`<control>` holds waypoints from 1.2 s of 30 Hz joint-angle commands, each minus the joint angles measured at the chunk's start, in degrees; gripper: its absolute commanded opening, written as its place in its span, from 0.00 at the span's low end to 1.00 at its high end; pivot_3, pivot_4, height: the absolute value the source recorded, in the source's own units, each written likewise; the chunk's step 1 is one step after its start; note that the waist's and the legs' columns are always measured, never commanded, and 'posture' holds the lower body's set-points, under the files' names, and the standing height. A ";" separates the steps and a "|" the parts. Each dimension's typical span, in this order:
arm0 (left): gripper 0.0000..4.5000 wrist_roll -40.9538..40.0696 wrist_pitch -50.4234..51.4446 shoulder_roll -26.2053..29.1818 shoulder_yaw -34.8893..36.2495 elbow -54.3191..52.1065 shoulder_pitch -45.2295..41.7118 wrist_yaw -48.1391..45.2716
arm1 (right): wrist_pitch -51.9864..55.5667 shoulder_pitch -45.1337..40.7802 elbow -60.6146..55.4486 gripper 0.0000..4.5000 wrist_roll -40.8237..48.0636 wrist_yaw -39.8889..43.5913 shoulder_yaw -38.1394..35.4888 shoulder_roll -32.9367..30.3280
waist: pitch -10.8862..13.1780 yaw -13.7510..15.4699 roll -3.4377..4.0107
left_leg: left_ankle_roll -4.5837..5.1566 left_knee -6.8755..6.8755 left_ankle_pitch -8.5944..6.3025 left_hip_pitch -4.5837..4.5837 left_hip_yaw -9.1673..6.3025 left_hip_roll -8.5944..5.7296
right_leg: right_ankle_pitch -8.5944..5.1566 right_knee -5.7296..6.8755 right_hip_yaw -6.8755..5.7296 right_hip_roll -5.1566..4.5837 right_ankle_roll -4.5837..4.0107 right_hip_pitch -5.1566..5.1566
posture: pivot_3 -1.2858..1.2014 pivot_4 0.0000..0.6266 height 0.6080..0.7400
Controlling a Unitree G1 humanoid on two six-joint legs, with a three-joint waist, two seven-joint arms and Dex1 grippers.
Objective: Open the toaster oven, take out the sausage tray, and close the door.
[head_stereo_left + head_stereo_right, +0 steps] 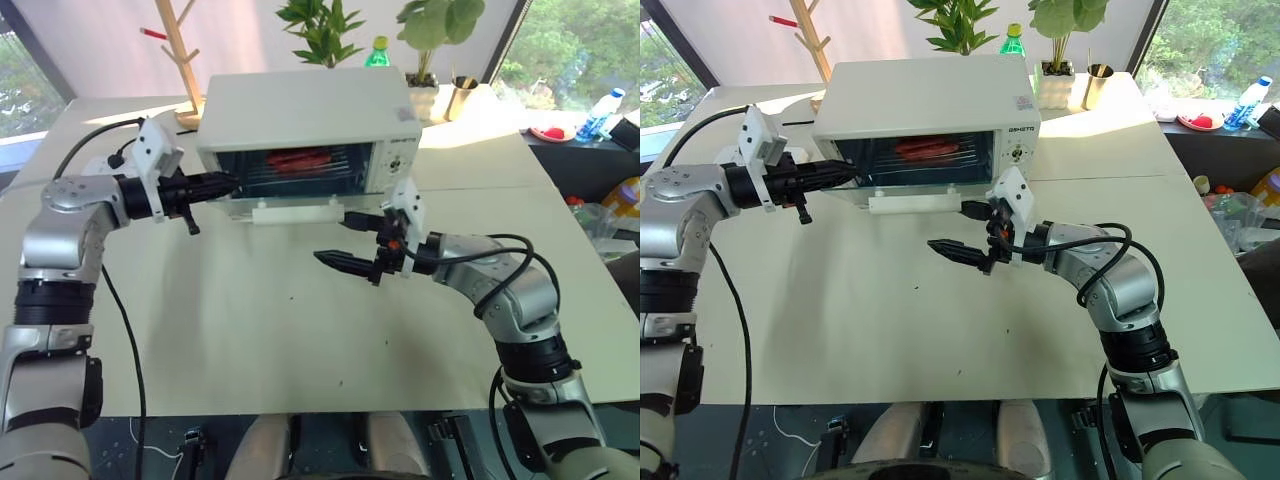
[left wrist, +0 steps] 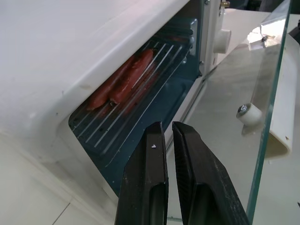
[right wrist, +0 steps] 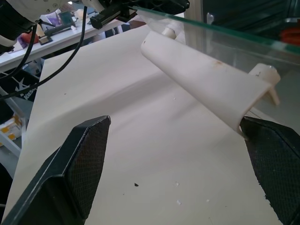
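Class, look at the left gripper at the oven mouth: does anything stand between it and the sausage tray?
Nothing visible does. The door is partly folded down, so the toaster oven stands open, and the left gripper, jaws shut, sits at the cavity's left edge. The sausage tray lies straight ahead inside, unblocked.

From head height we look forward and down over the worktop [image 1: 300, 330]; our wrist cameras sit close, sharing the toaster oven's [image 1: 300, 115] open door [image 2: 234, 117].
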 commanded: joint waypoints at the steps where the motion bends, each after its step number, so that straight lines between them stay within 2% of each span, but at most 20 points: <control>1: 0.08 0.45 -0.87 -0.09 0.07 -1.01 0.31 -1.09 | 0.10 0.68 -4.28 1.00 1.70 -0.66 -2.45 -1.20 | -0.01 0.13 -0.01 | 0.00 0.01 0.00 0.00 0.00 0.00 | 0.00 0.00 0.00 0.00 0.00 0.00 | 0.52 0.24 1.00; 11: 0.08 -0.33 0.57 0.37 0.69 -5.84 5.57 -1.63 | 6.35 15.78 -13.85 1.00 9.74 0.16 -18.07 -14.56 | -0.02 0.41 -0.08 | 0.38 0.15 -0.22 0.00 0.01 -0.03 | 0.02 0.00 0.03 -0.06 0.03 0.09 | 0.52 0.24 1.00; 16: 0.08 1.93 -2.24 0.08 -1.01 -7.40 10.68 -1.69 | 7.83 18.98 -15.86 1.00 13.65 -0.37 -23.89 -18.10 | 0.00 0.27 -0.11 | 0.39 0.14 -0.21 0.10 0.09 0.04 | 0.02 0.05 0.07 -0.03 0.03 0.13 | 0.52 0.24 1.00; 27: 0.08 13.84 -16.10 -4.77 -7.35 0.67 14.12 3.78 | 7.96 18.04 -16.40 1.00 15.97 -3.61 -23.80 -18.78 | 0.05 0.63 -0.24 | 0.39 0.18 -0.15 0.28 0.28 0.06 | 0.13 0.01 0.21 -0.03 0.13 0.32 | 0.52 0.24 1.00; 30: 0.08 14.08 -16.21 -5.97 -6.68 1.25 14.38 5.39 | 7.36 16.25 -15.57 1.00 14.91 -4.66 -22.17 -18.27 | 0.04 0.56 -0.24 | 0.40 0.18 -0.16 0.30 0.33 0.06 | 0.14 0.01 0.23 -0.06 0.14 0.32 | 0.52 0.24 1.00; 33: 0.27 10.27 -11.27 -5.79 -4.23 -1.34 14.41 4.71 | 5.87 13.95 -14.83 1.00 12.28 -6.09 -19.15 -17.70 | 0.04 0.47 -0.24 | 0.40 0.19 -0.15 0.32 0.34 0.07 | 0.15 0.03 0.23 -0.05 0.14 0.32 | 0.52 0.24 1.00; 36: 0.61 4.85 -4.69 -4.79 -1.22 -6.35 14.43 3.60 | 4.03 10.82 -13.77 1.00 8.65 -8.27 -15.23 -16.63 | 0.05 0.33 -0.26 | 0.41 0.20 -0.15 0.32 0.35 0.07 | 0.15 0.04 0.23 -0.03 0.14 0.32 | 0.52 0.24 1.00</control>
